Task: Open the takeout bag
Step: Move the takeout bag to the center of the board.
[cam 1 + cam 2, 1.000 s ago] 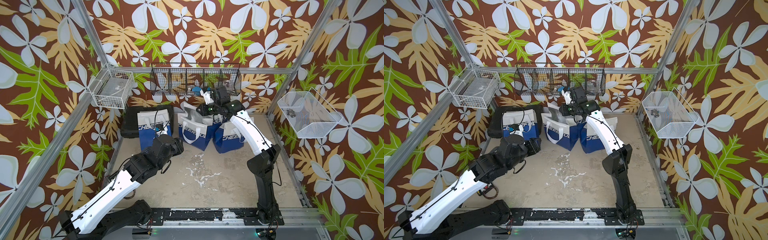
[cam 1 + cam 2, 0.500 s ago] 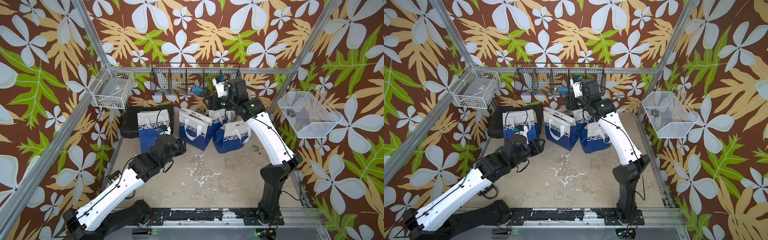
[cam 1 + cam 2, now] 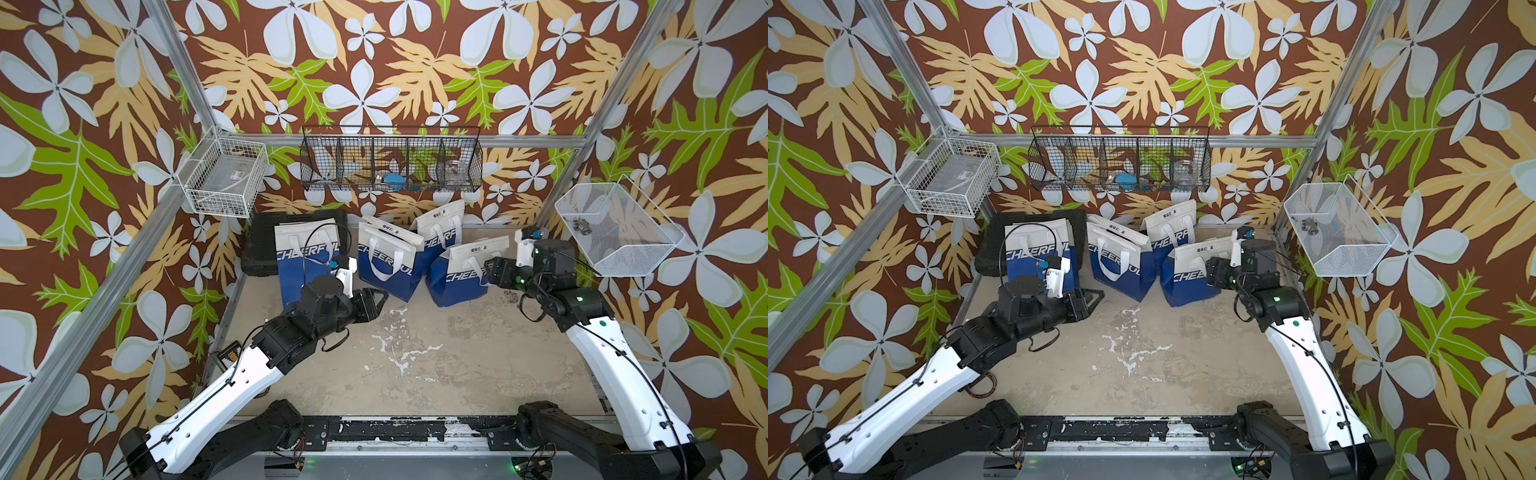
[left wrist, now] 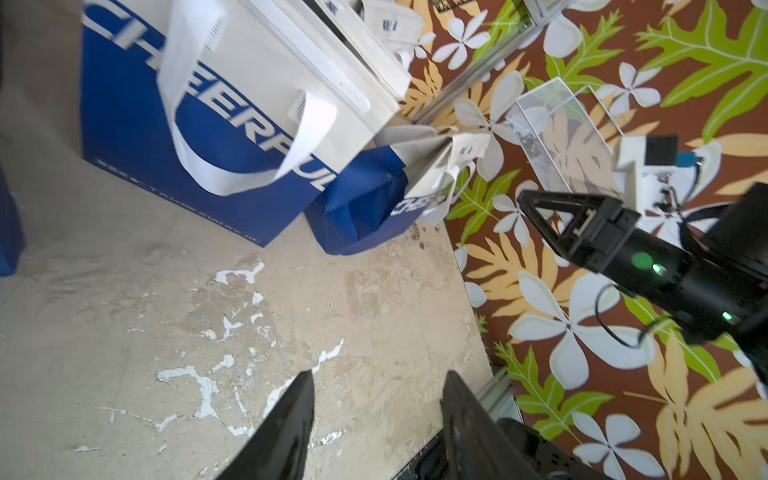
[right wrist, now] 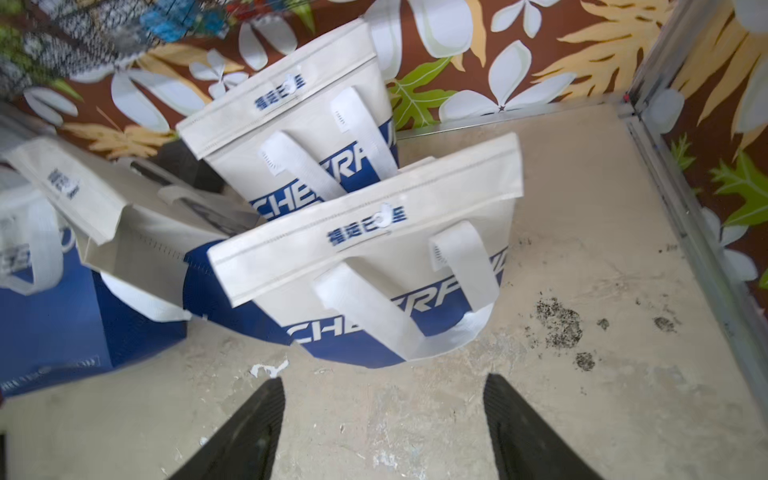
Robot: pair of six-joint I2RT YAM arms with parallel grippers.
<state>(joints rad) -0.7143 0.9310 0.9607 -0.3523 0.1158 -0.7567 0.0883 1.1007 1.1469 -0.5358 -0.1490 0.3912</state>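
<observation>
Several blue-and-white takeout bags stand along the back of the floor in both top views. The one nearest my right gripper [image 3: 491, 269] is the rightmost bag [image 3: 461, 272], whose flap [image 5: 365, 224] lies folded down. The bag behind it [image 5: 299, 124] is also folded shut. The middle bag [image 3: 386, 259] has its flap down over its top [image 5: 199, 216]. My right gripper [image 5: 384, 386] is open and empty, just short of the rightmost bag. My left gripper [image 3: 380, 296] is open and empty [image 4: 378, 384] over bare floor, between the leftmost bag [image 3: 305, 257] and the middle one.
A black case [image 3: 266, 245] leans at the back left behind the bags. On the walls hang a white wire basket [image 3: 224, 183], a black wire rack [image 3: 390, 162] and a white mesh bin [image 3: 615, 237]. Dark crumbs [image 5: 557, 320] lie near the right frame rail.
My right arm has left the middle bag's top, risen, then swung down to the right beside the rightmost bag, its jaws now wider. My left gripper has edged right.
</observation>
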